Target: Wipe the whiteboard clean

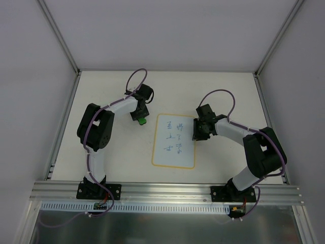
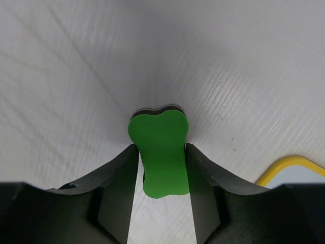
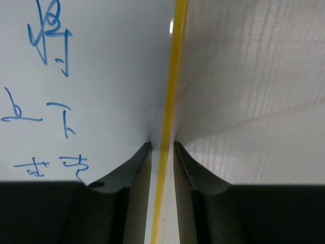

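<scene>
I am closing my left end effector [image 2: 162, 147] around the green eraser [image 2: 161, 152], which is lying flat on the worktop [image 2: 76, 76]. My two dark fingers [image 2: 114, 193] are sitting against its narrow waist, one on each side, and its far lobe is poking out beyond the tips. From above, this end effector is hovering left of the whiteboard's upper left corner, apart from it (a rounded yellow corner is just showing at the lower right of my left wrist view).

The whiteboard [image 1: 175, 157] is lying flat near the middle of the worktop, between my two arms, its long sides running away from my bases. Blue handwritten marks [image 1: 175, 136] are covering its upper and middle part, while its near part is showing plain white.

My right end effector [image 3: 162, 145] is standing at the board's right edge, towards the upper end. Its jaws are only narrowly apart and are straddling the thin yellow rim [image 3: 172, 76], one finger over the white surface and the other over the bare worktop. A sliver of space is showing on each side of the rim, so I am not pinching it. Whether the fingertips are pressing down on the board, I cannot tell
</scene>
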Robot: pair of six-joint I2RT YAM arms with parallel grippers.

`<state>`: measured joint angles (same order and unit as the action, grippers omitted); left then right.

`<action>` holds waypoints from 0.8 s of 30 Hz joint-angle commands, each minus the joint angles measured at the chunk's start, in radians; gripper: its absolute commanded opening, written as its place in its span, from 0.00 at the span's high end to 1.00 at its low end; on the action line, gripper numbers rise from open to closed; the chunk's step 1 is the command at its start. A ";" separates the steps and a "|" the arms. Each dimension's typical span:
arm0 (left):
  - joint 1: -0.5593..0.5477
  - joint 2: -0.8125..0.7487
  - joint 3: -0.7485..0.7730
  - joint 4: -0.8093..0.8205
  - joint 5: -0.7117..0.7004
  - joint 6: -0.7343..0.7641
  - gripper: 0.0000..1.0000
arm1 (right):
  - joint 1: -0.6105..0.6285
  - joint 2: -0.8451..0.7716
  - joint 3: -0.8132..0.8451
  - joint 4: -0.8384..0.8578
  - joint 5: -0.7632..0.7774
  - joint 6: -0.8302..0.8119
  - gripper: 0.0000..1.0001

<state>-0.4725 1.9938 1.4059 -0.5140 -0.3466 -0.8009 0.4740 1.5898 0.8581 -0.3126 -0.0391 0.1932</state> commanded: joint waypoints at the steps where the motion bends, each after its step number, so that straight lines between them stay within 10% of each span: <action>1: -0.009 -0.003 0.030 -0.021 -0.019 -0.014 0.58 | 0.015 0.024 -0.014 0.007 -0.016 -0.008 0.72; 24: -0.209 0.003 0.180 -0.020 0.106 0.354 0.77 | 0.021 0.053 -0.030 0.040 -0.016 0.003 0.74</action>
<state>-0.6590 1.9938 1.5448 -0.5255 -0.2764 -0.5301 0.4816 1.5955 0.8581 -0.2989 -0.0418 0.1905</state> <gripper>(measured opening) 0.347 0.266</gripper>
